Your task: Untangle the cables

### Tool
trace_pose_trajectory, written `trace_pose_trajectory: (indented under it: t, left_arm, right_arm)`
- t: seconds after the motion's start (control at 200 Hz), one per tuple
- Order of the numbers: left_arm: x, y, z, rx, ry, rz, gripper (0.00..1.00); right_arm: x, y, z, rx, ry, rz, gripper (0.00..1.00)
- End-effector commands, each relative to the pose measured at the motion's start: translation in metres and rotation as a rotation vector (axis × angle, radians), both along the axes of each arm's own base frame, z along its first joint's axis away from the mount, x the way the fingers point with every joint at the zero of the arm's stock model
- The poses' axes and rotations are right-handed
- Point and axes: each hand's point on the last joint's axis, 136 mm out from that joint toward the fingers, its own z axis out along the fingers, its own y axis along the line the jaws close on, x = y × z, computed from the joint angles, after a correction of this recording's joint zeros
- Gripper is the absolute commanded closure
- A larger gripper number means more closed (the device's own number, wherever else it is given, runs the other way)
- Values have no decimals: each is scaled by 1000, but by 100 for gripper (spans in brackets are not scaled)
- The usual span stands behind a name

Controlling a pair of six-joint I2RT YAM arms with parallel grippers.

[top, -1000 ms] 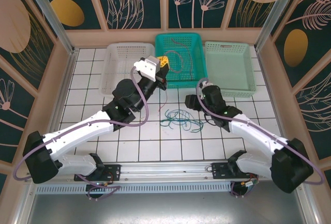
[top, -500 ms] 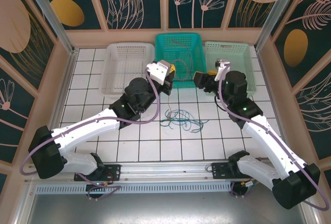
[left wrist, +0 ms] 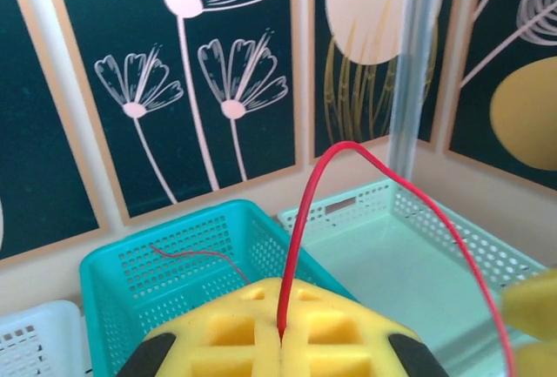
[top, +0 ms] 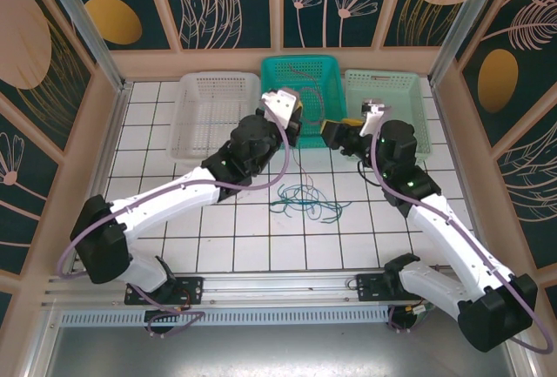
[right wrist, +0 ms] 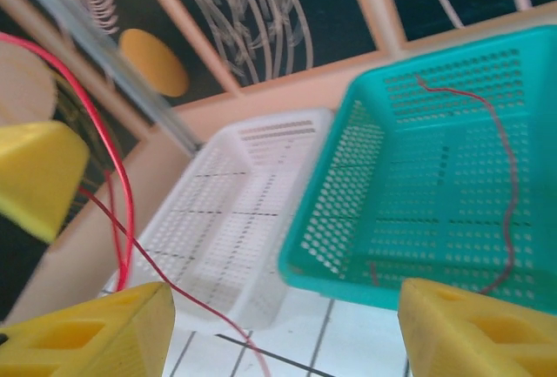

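One red cable (left wrist: pixel 299 216), pinched in left tool (left wrist: pixel 278 338); arcing beside right tool (right wrist: pixel 283 329)

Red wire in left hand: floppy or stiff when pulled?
Probably springy yet limp: the red wire arches up from the shut left hand, then droops. Likely very light, being hair-thin. May snag: the loose wires below lie looped together.

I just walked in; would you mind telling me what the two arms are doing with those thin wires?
They are sorting a cable tangle. The left gripper is shut on a red cable and holds it up in front of the teal basket. The right gripper is open close beside it, gripping nothing. Another red cable lies in that basket, and the green and blue cables lie knotted on the table.
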Motion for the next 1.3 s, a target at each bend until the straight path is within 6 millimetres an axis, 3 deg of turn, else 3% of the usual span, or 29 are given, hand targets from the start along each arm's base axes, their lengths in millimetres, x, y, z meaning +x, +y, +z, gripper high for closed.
trace_pose_trajectory:
  t: [0.0,0.16,0.18,0.31,0.455,0.646,0.851,0.941,1.026,1.091,1.161,1.291]
  left_arm:
    - [35,13,14,-28,-36,59,100]
    - [77,10,29,-38,-70,69,100]
    - [86,5,20,-23,-62,67,100]
    - [121,-5,27,-30,-77,56,100]
    - [166,-15,8,-9,-57,72,100]
    - [218,-20,-36,-9,15,93,100]
    - [232,-25,-82,23,97,93,100]
    - [230,-24,-96,33,139,91,85]
    - [225,-25,-103,37,166,75,58]
    - [222,-26,-105,51,179,58,52]
    - [219,-24,-101,49,189,56,35]
    - [207,-18,-73,31,192,52,2]
  right_arm:
    - [9,-17,-3,-29,23,-89,31]
    - [8,-15,-45,-43,121,-79,31]
    - [7,-14,-50,-43,134,-76,31]
    - [4,-10,-83,-50,208,-56,32]
    - [-3,-13,-114,-86,285,-56,33]
    - [-18,-22,-164,-112,433,-94,34]
    - [-28,-20,-208,-187,573,-82,36]
    - [-29,-19,-218,-197,608,-87,37]
    - [-27,-18,-219,-189,607,-88,37]
    - [-24,-16,-216,-179,595,-87,37]
    - [-23,-13,-213,-169,590,-75,37]
    - [-29,2,-208,-163,603,14,37]
